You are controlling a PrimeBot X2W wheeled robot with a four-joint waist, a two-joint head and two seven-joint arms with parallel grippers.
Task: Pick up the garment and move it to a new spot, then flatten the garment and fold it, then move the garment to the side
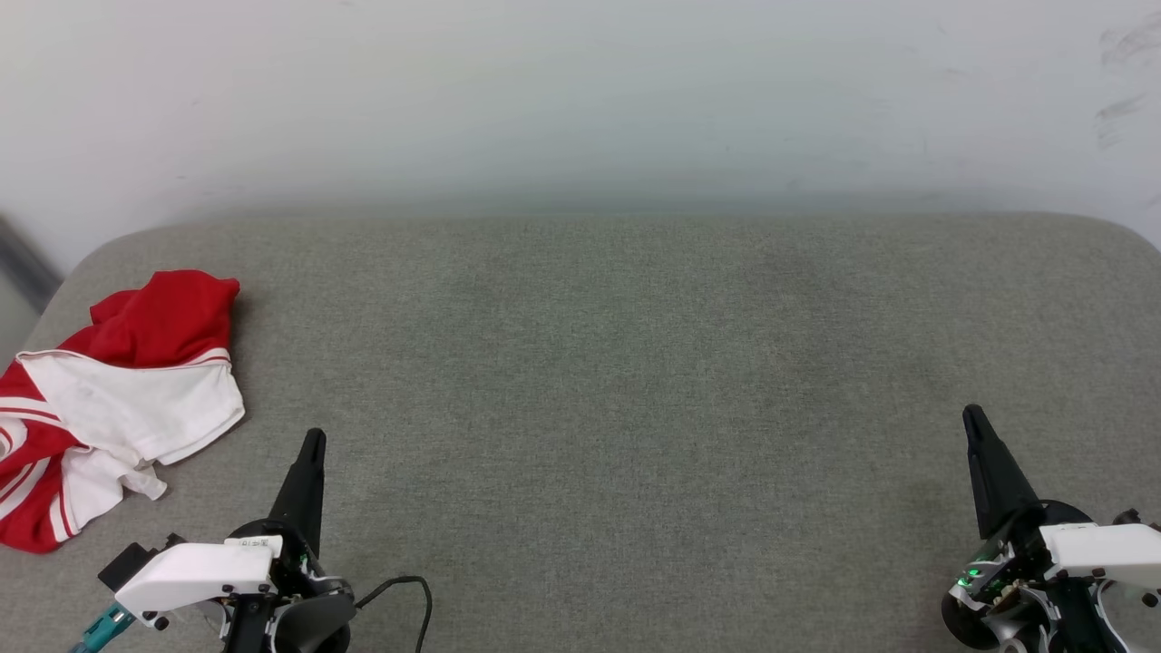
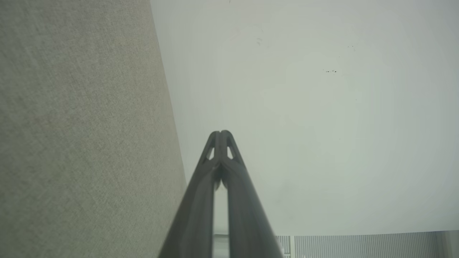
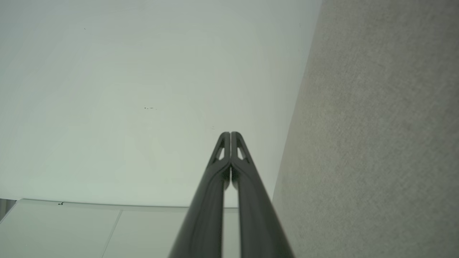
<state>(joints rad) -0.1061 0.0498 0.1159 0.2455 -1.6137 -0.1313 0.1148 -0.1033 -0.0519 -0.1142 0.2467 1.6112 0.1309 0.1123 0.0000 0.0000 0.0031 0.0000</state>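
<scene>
The garment lies crumpled at the left edge of the grey padded surface, red body behind, white sleeve sections with thin red stripes in front. My left gripper rests at the lower left, just right of the garment and apart from it, fingers pressed together with nothing between them. In the left wrist view the left gripper shows its tips touching. At the lower right, far from the garment, stands my right gripper, shut and empty. Its tips also meet in the right wrist view.
A pale wall rises behind the padded surface. A thin black cable loops beside the left wrist. The surface's rounded corners show at the far left and far right.
</scene>
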